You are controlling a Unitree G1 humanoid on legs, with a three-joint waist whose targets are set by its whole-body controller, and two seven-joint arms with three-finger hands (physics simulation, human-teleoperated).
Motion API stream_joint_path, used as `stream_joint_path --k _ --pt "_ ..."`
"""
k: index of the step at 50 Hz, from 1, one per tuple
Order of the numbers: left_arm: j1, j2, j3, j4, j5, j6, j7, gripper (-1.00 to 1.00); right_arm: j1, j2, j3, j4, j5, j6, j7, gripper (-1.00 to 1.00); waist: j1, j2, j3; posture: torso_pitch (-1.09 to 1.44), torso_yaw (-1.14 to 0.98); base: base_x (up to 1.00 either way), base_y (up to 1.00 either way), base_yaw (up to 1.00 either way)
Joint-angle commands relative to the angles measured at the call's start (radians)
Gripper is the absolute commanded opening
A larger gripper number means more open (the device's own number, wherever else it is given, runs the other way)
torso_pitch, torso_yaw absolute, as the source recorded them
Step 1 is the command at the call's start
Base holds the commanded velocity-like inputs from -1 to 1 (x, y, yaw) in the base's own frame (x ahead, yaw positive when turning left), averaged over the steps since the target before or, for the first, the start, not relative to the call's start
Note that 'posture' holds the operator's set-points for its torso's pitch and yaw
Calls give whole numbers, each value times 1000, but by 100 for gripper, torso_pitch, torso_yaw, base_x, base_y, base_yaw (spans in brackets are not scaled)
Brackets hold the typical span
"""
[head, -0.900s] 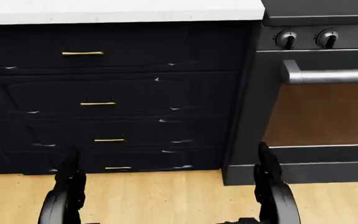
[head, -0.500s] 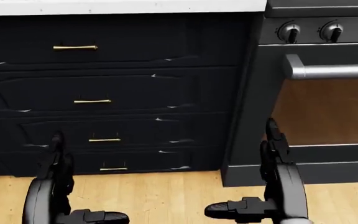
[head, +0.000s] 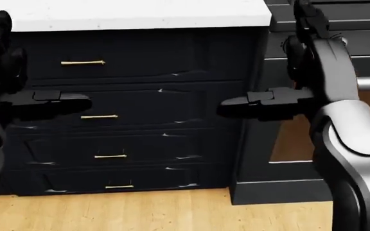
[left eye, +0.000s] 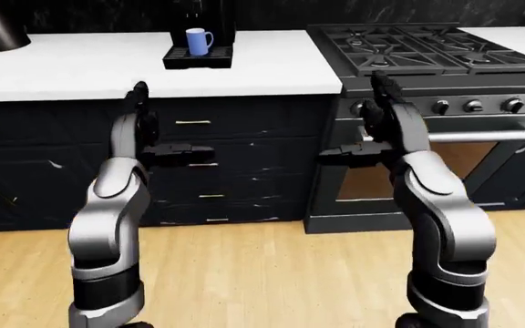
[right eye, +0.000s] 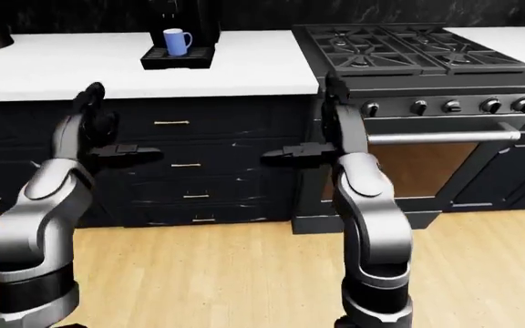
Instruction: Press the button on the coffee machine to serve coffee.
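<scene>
A black coffee machine (left eye: 200, 27) stands on the white counter at the top of the left-eye view, left of centre, its upper body cut off by the frame edge so that only the lower column and base show. Its flat black drip tray (left eye: 198, 59) juts toward the counter's near edge. A blue mug (left eye: 198, 41) sits upright on that tray, directly under the machine's body, its handle turned to the view's right. The machine's button cannot be made out in any view. The machine stands well apart from the counter's near edge, to the left of the stove.
</scene>
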Motion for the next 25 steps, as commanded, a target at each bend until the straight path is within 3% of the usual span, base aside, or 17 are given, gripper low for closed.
stream_joint_path --k 1,8,17,25 --pt "-73 32 13 -19 -22 9 0 100 -66 -13 -14 -24 17 29 -4 100 0 3 -22 0 0 0 0 0" --pt "-262 111 47 69 -96 99 37 100 -234 -104 -39 38 40 96 4 100 2 7 -14 0 0 0 0 0" --pt "-451 213 38 213 -147 113 59 100 -481 -197 -69 182 91 187 2 100 1 8 -3 0 0 0 0 0" --pt "-566 263 26 321 -152 103 57 100 -579 -244 -54 279 106 169 8 100 1 8 3 0 0 0 0 0"
